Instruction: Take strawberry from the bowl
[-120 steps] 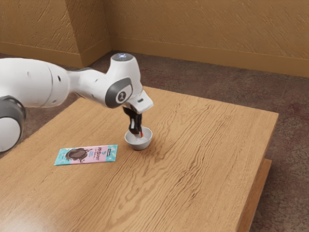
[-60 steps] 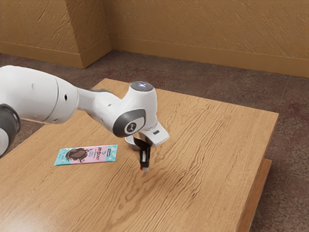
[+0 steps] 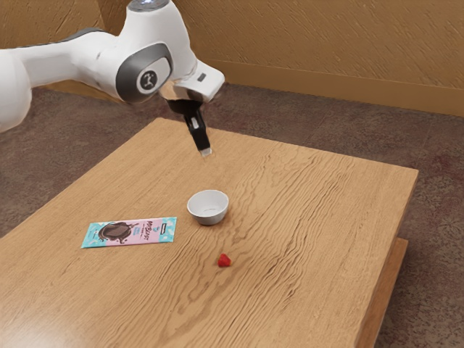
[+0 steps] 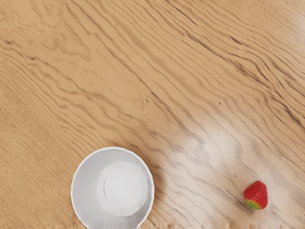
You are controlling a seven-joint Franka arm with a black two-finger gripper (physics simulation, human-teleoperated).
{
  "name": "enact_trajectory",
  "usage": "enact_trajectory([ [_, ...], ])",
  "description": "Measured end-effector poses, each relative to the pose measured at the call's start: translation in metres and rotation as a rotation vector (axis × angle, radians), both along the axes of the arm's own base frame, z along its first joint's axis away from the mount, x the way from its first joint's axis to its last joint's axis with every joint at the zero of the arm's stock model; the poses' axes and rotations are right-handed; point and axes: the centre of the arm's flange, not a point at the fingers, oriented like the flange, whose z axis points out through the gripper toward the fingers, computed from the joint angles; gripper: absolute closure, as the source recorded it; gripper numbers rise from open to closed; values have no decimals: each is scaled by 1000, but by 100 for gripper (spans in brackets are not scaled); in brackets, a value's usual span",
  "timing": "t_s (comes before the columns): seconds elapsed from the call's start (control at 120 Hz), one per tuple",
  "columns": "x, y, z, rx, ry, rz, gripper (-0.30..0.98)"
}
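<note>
Strawberry (image 4: 256, 194) on tbl (image 3: 304, 217), open gap to bowl rim (image 4: 152, 186); can't tell if pincer (image 3: 206, 151) spread.

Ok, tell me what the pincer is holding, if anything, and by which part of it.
Nothing: the pincer is empty; the strawberry lies on the table.

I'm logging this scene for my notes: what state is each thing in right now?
Bowl: upright, empty.
Strawberry: out of the bowl, on its side on the table.
Chocolate packet: lying flat, printed face up.
Tool: raised above the table, holding nothing.
</note>
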Motion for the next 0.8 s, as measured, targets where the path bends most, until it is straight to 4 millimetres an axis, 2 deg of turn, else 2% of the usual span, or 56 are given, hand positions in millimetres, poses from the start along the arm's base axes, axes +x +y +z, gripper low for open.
enact_trajectory([
  [0.05, -11, 21, 40, -10, -10, 57, 6],
  [0.125, -33, 56, 84, -3, -9, 140, 4],
  [0.175, -49, 81, 105, 6, -2, 199, 3],
  [0.233, -65, 113, 119, 12, 14, 276, 2],
  [0.317, -78, 143, 120, 20, 55, 361, 2],
  [0.433, -84, 160, 110, 26, 113, 425, 1],
  [0.525, -92, 175, 113, 16, 123, 480, 1],
  [0.633, -97, 167, 117, -9, 131, 518, 0],
  [0.733, -88, 159, 108, -14, 165, 552, 0],
  [0.8, -85, 154, 114, -19, 160, 570, 0],
])
